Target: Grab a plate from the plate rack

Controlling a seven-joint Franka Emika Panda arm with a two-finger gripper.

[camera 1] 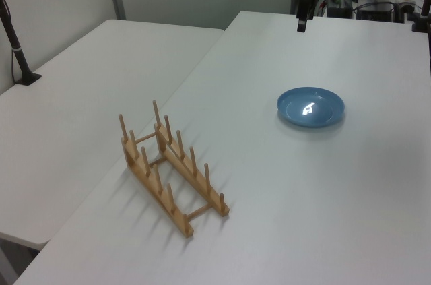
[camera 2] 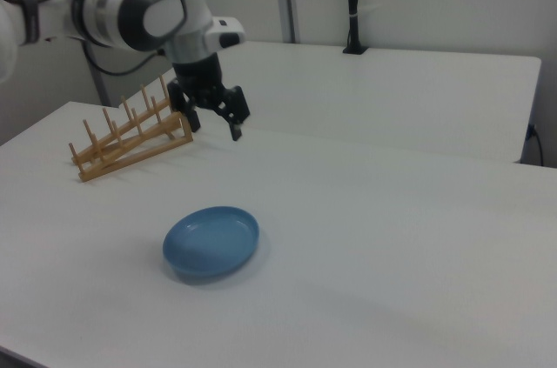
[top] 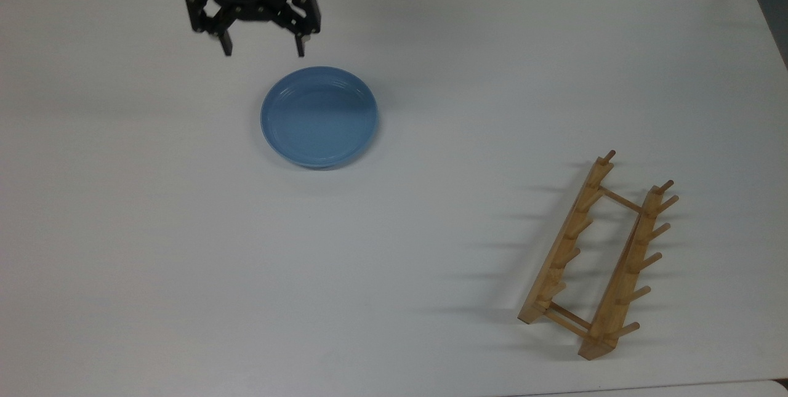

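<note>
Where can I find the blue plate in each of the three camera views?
Top view: the plate lies flat on the table, left of centre and toward the top.
Left view: the plate is right of centre, in the upper half.
Right view: the plate is lower left of centre.
Shared landmark: the plate rack, standing apart from it, with nothing in it.

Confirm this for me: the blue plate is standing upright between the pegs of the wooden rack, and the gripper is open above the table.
Not quite. The plate is not in the plate rack; in the top view it lies flat on the table, well apart from the rack, whose pegs hold nothing. The rest stands: the gripper is open above the table.
</note>
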